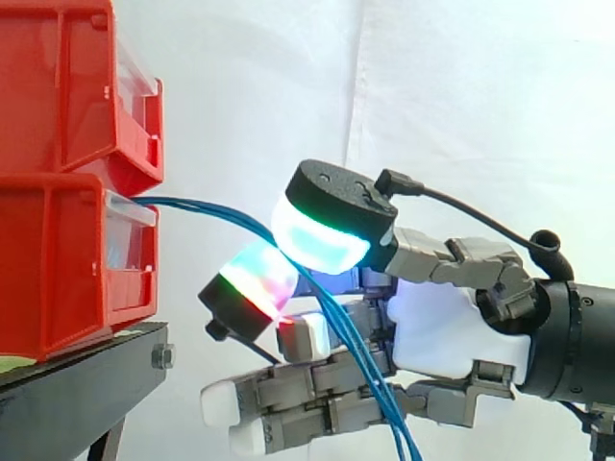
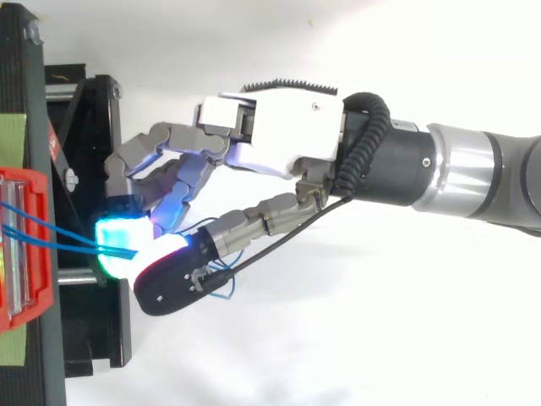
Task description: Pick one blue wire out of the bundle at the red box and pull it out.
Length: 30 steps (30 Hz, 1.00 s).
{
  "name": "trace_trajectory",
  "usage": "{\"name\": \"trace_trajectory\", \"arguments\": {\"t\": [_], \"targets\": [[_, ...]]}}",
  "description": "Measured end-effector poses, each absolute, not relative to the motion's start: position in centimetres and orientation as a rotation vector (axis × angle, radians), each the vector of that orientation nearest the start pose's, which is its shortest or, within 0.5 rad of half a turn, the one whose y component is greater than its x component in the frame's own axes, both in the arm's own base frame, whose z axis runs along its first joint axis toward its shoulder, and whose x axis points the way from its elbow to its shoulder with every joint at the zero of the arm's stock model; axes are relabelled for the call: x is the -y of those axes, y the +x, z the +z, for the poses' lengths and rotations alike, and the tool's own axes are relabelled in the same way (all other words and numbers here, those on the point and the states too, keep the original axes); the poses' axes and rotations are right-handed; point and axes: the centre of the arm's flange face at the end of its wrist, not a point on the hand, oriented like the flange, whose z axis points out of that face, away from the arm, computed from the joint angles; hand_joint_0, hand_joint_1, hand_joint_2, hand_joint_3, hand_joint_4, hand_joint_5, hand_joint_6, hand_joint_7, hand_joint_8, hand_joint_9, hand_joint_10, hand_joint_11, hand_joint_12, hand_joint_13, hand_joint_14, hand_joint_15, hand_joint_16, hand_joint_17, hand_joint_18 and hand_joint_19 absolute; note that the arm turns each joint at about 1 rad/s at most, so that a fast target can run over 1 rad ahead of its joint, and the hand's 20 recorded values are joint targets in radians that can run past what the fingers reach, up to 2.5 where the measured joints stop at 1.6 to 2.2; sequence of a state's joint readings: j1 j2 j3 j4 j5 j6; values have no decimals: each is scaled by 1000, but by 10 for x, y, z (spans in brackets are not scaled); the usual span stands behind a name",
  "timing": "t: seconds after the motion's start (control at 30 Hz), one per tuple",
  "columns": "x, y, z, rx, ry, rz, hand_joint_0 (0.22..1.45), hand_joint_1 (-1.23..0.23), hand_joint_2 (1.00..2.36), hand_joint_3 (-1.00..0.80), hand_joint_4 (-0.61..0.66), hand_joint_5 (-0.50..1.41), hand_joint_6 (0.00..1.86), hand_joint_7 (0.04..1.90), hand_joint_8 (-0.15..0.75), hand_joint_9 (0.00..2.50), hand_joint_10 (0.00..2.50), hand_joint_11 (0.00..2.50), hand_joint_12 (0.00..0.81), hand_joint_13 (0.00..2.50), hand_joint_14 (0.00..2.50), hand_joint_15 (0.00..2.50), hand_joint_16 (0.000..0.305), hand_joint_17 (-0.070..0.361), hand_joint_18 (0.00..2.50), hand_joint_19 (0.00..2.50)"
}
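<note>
A bundle of thin blue wires [image 1: 192,204] leaves the front of the lower red box [image 1: 58,269] and arcs to the right. My hand [image 1: 452,331] reaches in from the right and is shut on the wires just past the box. A glowing thumb pad [image 1: 322,235] sits above them and a finger pad [image 1: 255,280] below. I cannot tell whether one strand or more lies in the pinch. Behind the pads the wires drop across my lower fingers and out of the bottom of the view. From above, my hand [image 2: 287,127] meets the wires [image 2: 63,243] beside the box [image 2: 25,279].
A second red bin [image 1: 67,86] is stacked on the lower one. Both rest on a black stand [image 1: 86,370] with a bolt at its corner. A white curtain [image 1: 461,96] hangs behind.
</note>
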State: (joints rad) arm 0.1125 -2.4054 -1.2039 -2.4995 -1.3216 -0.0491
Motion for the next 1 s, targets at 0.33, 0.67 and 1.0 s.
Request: {"name": "trace_trajectory", "arguments": {"t": [0.33,0.67,1.0], "targets": [[73,787,197,-1008,1148,1156,600,-769,1013,-138,165,-135,862,1139,269,1143,18,808,378,732,17,415,60,134,528,337],[75,783,208,-1033,1146,1148,662,-902,1016,-210,170,-172,888,1090,270,998,22,849,359,653,18,419,55,123,452,313],[79,782,216,-1029,1140,1148,739,-959,1001,-480,198,-185,875,1025,253,924,22,808,352,618,16,386,54,122,450,277]]}}
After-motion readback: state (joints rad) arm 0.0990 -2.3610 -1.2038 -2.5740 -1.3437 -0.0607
